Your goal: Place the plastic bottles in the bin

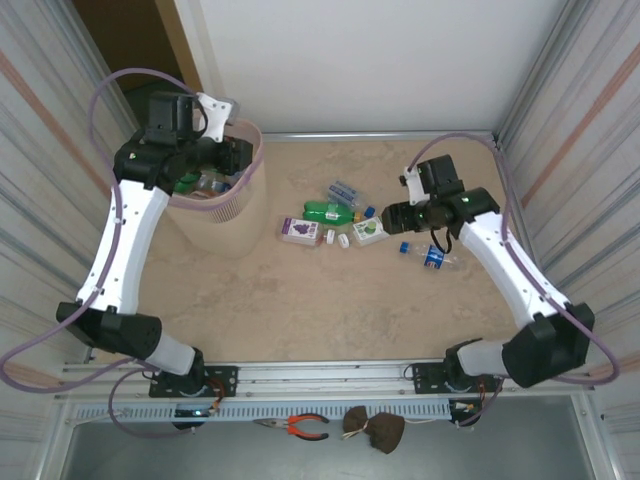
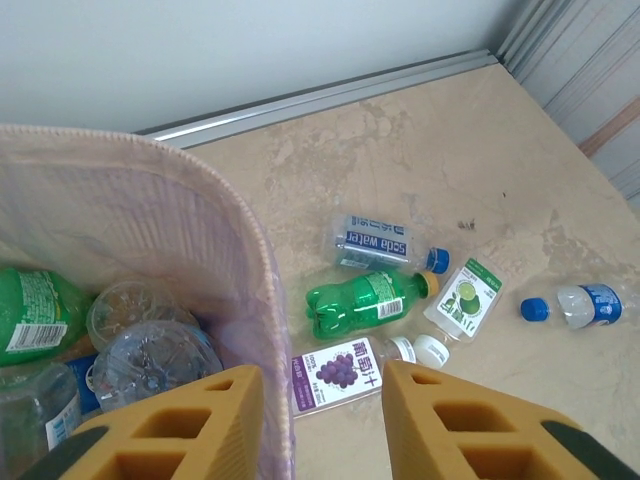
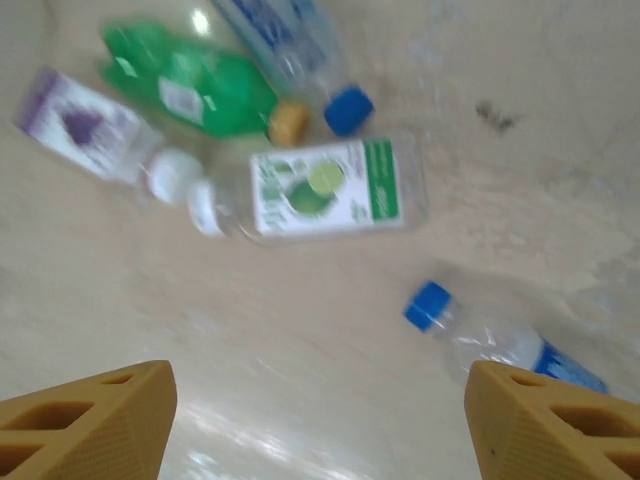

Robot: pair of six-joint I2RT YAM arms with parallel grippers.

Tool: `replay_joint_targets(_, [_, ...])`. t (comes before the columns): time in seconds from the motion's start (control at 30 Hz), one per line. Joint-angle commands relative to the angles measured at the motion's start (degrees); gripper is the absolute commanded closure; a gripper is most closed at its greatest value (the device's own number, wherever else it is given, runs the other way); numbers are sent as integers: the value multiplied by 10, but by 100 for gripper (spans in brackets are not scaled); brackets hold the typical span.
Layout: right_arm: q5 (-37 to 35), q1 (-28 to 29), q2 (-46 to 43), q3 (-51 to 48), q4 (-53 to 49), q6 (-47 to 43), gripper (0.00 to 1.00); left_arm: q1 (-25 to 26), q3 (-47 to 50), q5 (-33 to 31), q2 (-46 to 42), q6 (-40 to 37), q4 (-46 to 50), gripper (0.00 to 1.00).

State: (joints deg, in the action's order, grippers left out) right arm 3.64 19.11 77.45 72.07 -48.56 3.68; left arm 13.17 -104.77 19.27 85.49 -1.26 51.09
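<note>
Trouble, if it comes, looks likeliest at the right hand [image 3: 320,380]. Its fingers stand wide apart with nothing between them, above bare table [image 3: 300,300]. The nearest loose piece, a clear blue-capped bottle [image 3: 500,345], lies off toward one finger rather than centred in the gap. If the hand dropped straight from here, I'd guess that finger would land on the bottle and send it skidding, since crushed plastic slides easily. The lime-label bottle [image 3: 320,190] sits just ahead of the gap, crowded by the green bottle [image 3: 200,90] and the grape-label bottle [image 3: 85,125], so a loose grab there may knock its neighbours. Over at the bin [image 1: 258,160], the left hand [image 2: 325,400] hangs open and empty with the pink rim beneath its gap. Snagging that rim could tip the bin and spill the binned bottles [image 2: 140,350].
</note>
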Motion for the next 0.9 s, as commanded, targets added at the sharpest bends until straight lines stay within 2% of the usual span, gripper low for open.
replay_joint_targets(0.0, [-76,5,43,-1,-82,-141,27,4,22,14,-22,-2,0,62])
replay_joint_targets(0.1, [-147,18,89,-2,-101,-211,30,5,39,18,-32,2,-8,62])
replay_joint_targets(0.2, [-185,25,138,7,-105,-251,31,4,52,25,-38,8,-17,61])
replay_joint_targets(0.37, [-204,38,213,38,-95,-282,36,5,66,37,-44,13,-28,61])
replay_joint_targets(0.6, [-204,51,298,73,-82,-306,36,7,94,55,-57,28,-51,61])
replay_joint_targets(0.87, [-207,51,353,89,-69,-323,37,8,112,66,-69,40,-66,61])
